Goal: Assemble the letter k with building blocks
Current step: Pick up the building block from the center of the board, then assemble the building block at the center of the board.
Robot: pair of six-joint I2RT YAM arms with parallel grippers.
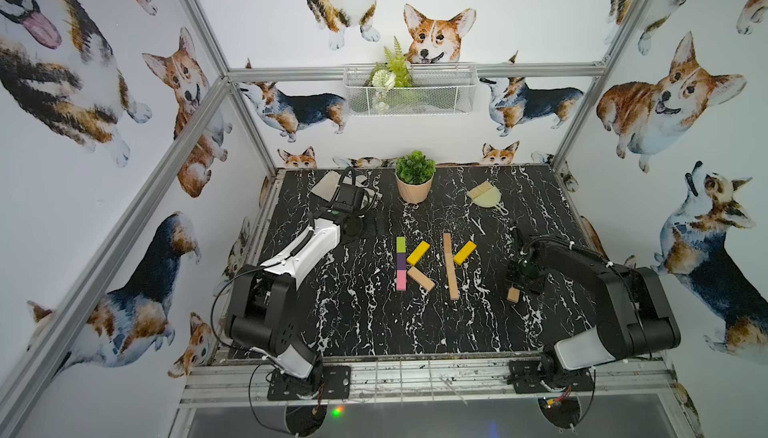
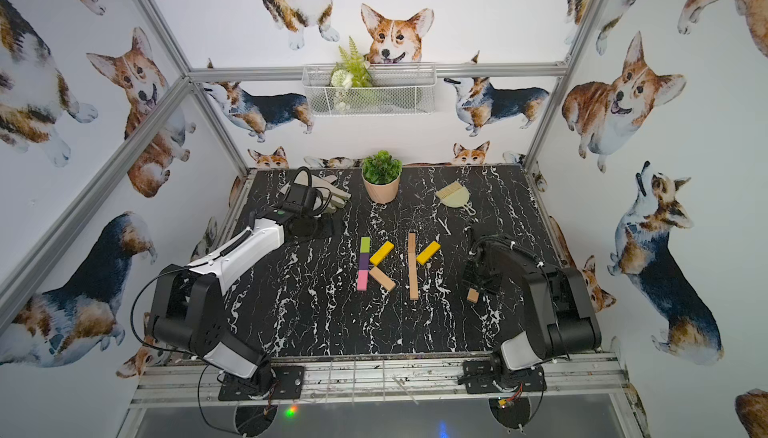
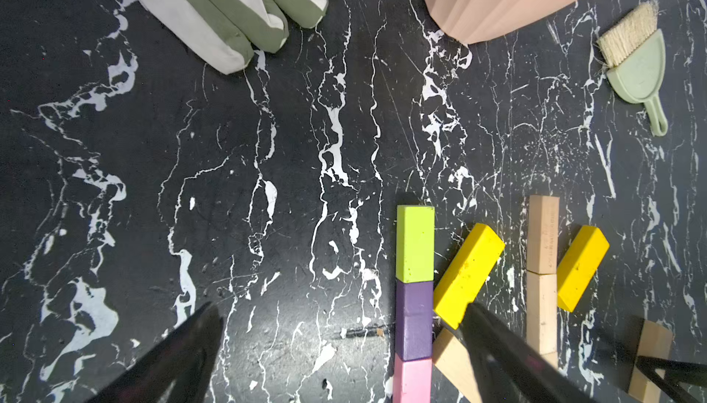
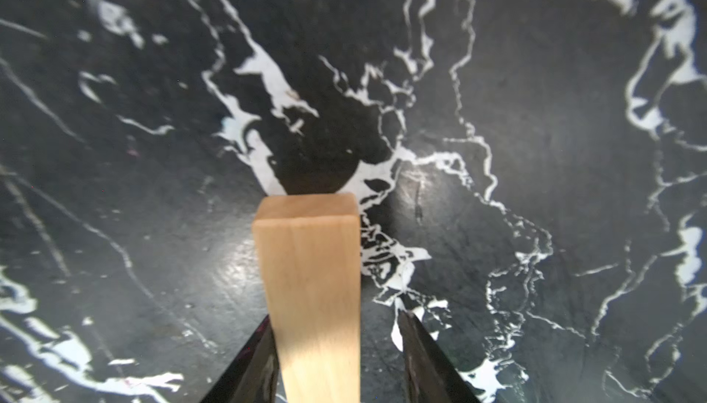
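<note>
Two K shapes lie mid-table. One has a stem of a lime green block (image 1: 400,244), a purple block (image 1: 401,261) and a pink block (image 1: 401,280), with a yellow block (image 1: 417,253) and a tan block (image 1: 420,278) as its arms. The other has a tan stem (image 1: 450,265) and one yellow arm (image 1: 464,252). My right gripper (image 4: 336,318) is open around a loose tan block (image 4: 310,267); one finger touches it and the other stands apart. In both top views that block (image 2: 472,295) pokes out from under the gripper. My left gripper (image 3: 344,309) hangs wide open and holds nothing.
At the back stand a potted plant (image 1: 415,178) in a pink pot, a brush with dustpan (image 1: 484,196) and a white and green glove (image 3: 214,10). A wire basket (image 1: 409,88) hangs on the back wall.
</note>
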